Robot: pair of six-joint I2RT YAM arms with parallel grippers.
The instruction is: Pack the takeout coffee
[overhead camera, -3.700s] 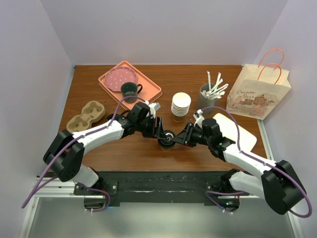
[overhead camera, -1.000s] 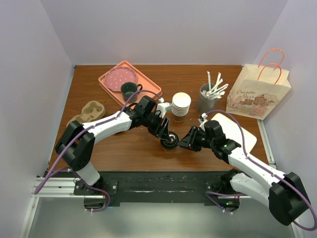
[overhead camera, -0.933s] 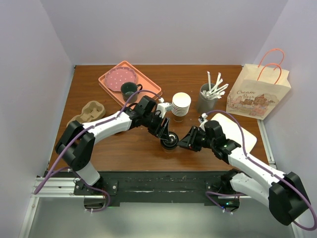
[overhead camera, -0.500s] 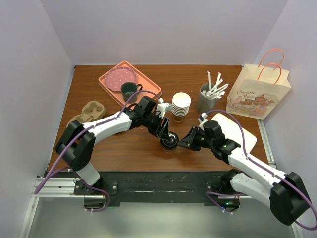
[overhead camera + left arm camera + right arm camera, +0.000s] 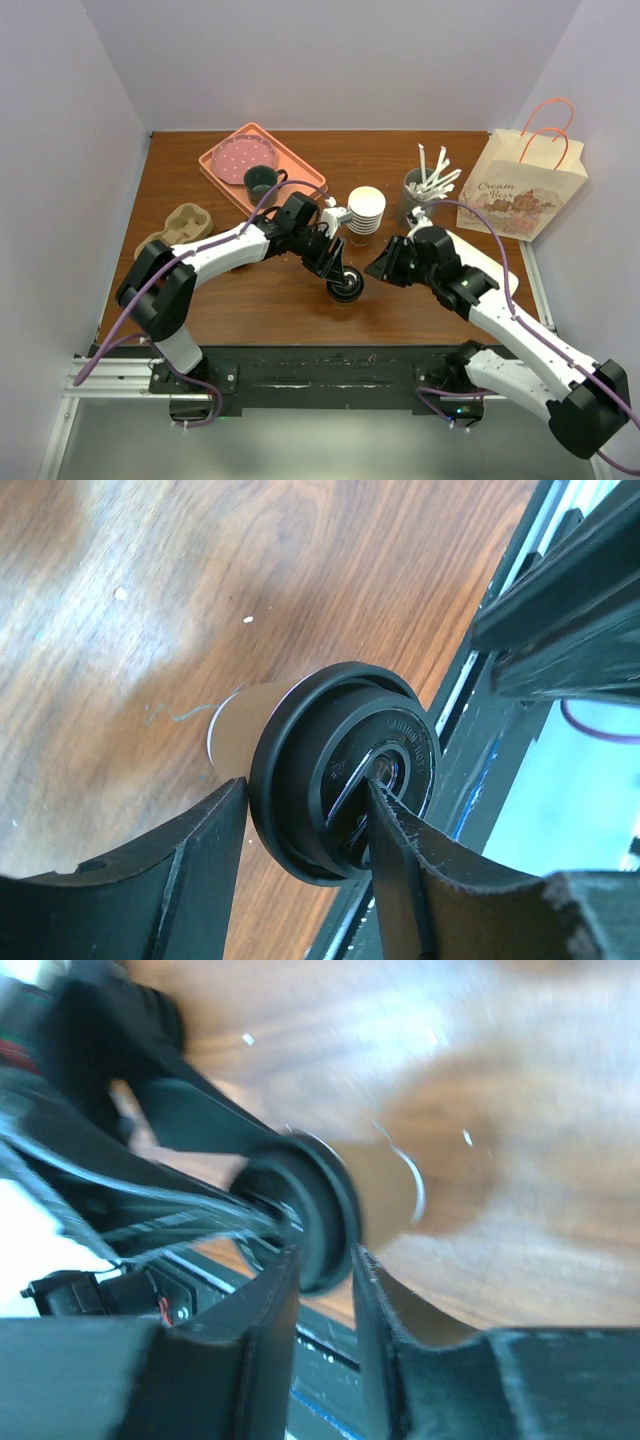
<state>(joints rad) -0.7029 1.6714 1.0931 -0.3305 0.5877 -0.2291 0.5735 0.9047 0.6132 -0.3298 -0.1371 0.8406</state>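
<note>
The takeout coffee [image 5: 345, 288], a kraft-brown paper cup with a black sip lid, stands upright near the table's front middle. My left gripper [image 5: 333, 268] comes in from the upper left and is half open astride the lid's rim. In the left wrist view the lid [image 5: 320, 780] shows with one finger outside the rim and the other across the lid's recessed top. My right gripper [image 5: 376, 268] is just right of the cup and apart from it. In the blurred right wrist view its jaws stand a narrow gap apart, empty, and the cup [image 5: 330, 1205] lies beyond the tips.
A brown cup carrier [image 5: 180, 232] lies at the left. A pink tray [image 5: 300, 180] holds a pink plate and a dark green mug [image 5: 262, 182]. A stack of white cups [image 5: 366, 212], a grey holder of stirrers [image 5: 420, 195], a paper bag [image 5: 520, 185] and a white sheet [image 5: 478, 262] are on the right.
My right gripper has drawn back from the cup, up and to the right. My left gripper has stayed at the lid and the cup has shifted slightly to the right.
</note>
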